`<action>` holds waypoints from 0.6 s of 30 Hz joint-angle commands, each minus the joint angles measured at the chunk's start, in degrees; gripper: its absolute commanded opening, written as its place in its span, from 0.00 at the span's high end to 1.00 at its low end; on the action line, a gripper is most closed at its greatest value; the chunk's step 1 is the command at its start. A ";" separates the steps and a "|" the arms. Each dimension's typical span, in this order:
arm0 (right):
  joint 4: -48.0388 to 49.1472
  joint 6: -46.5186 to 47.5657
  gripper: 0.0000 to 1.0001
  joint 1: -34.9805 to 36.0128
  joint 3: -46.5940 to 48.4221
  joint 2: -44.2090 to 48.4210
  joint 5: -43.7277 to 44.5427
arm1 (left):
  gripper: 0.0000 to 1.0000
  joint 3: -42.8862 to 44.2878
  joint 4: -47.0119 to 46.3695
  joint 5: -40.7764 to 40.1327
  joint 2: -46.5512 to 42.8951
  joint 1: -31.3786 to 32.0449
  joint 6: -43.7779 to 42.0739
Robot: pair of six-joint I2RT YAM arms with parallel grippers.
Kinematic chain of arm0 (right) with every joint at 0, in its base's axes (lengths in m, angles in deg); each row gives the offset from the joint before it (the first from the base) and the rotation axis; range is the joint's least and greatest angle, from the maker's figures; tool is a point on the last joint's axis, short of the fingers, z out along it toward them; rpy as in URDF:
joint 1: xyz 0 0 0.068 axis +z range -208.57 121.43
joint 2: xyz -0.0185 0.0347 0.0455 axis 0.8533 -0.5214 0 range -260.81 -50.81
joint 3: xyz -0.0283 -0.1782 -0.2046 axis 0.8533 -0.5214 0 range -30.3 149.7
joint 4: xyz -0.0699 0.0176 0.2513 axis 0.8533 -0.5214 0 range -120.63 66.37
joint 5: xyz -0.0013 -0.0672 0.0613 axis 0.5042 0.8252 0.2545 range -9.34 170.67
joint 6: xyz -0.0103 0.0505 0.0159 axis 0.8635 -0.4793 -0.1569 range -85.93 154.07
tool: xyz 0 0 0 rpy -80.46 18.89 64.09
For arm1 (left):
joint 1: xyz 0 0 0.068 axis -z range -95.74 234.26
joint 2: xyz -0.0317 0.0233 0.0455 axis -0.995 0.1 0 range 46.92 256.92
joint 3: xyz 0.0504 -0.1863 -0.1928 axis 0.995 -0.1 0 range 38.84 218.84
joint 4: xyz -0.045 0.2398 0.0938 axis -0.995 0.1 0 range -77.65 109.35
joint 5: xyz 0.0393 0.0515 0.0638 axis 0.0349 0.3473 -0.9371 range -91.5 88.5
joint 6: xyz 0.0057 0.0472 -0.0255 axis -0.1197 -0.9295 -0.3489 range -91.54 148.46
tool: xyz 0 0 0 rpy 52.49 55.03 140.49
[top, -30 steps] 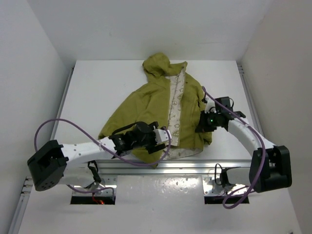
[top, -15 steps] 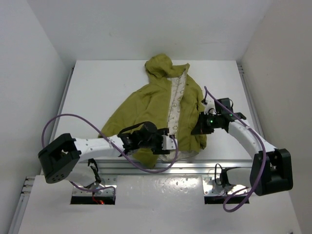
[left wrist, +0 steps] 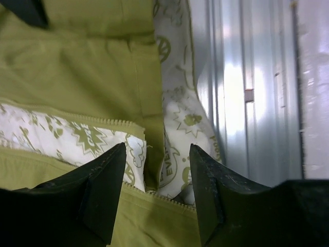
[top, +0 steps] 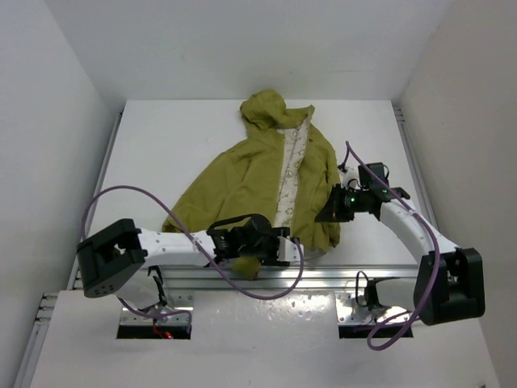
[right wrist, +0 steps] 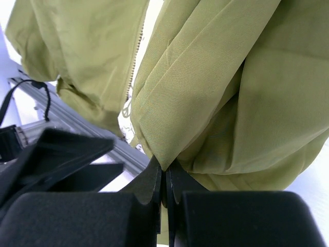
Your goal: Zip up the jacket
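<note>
The olive-green hooded jacket point(top: 242, 174) lies on the white table, hood at the far end, with a narrow strip of cream printed lining point(top: 292, 174) showing down the front. My left gripper point(top: 283, 246) is at the near hem. In the left wrist view it is open point(left wrist: 157, 149), and its jaws straddle the hem corner with zipper teeth point(left wrist: 103, 121) and lining point(left wrist: 177, 116). My right gripper point(top: 327, 212) is at the jacket's right front panel. In the right wrist view it is shut point(right wrist: 164, 172) on a fold of olive fabric point(right wrist: 205, 92).
An aluminium rail point(top: 363, 271) runs along the table's near edge and shows beside the hem in the left wrist view point(left wrist: 241, 77). Purple cables point(top: 105, 206) loop off both arms. White walls enclose the table on three sides.
My left gripper has moved right along the near hem to the front opening. My right gripper has stayed shut at the right panel, in about the same place.
</note>
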 commanded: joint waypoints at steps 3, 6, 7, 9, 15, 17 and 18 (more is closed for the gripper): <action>2.15 -3.28 1.00 -0.40 -0.83 2.44 -3.86 | 0.42 2.55 -4.04 -6.26 4.62 0.48 3.43; 2.59 -3.81 1.00 -0.75 -1.00 2.62 -4.74 | 0.42 3.60 -4.84 -10.98 6.64 0.48 5.53; 2.59 -3.81 1.00 -0.83 -0.92 2.53 -4.74 | 0.42 4.47 -5.36 -12.49 7.34 1.00 6.06; 2.59 -4.08 1.00 -0.75 -1.18 2.70 -4.83 | 0.42 5.27 -6.16 -16.26 8.49 0.49 7.91; 1.54 -2.06 1.00 -0.92 -2.23 3.14 -3.86 | 0.57 5.98 -8.70 -17.96 7.36 -2.24 10.10; 1.36 -1.79 1.00 -0.92 -2.41 3.32 -3.51 | 0.64 5.98 -8.71 -15.76 6.82 -3.20 11.95; 1.53 -1.53 1.00 -1.18 -2.76 3.76 -3.42 | 0.76 5.98 -8.71 -14.53 5.52 -3.82 14.30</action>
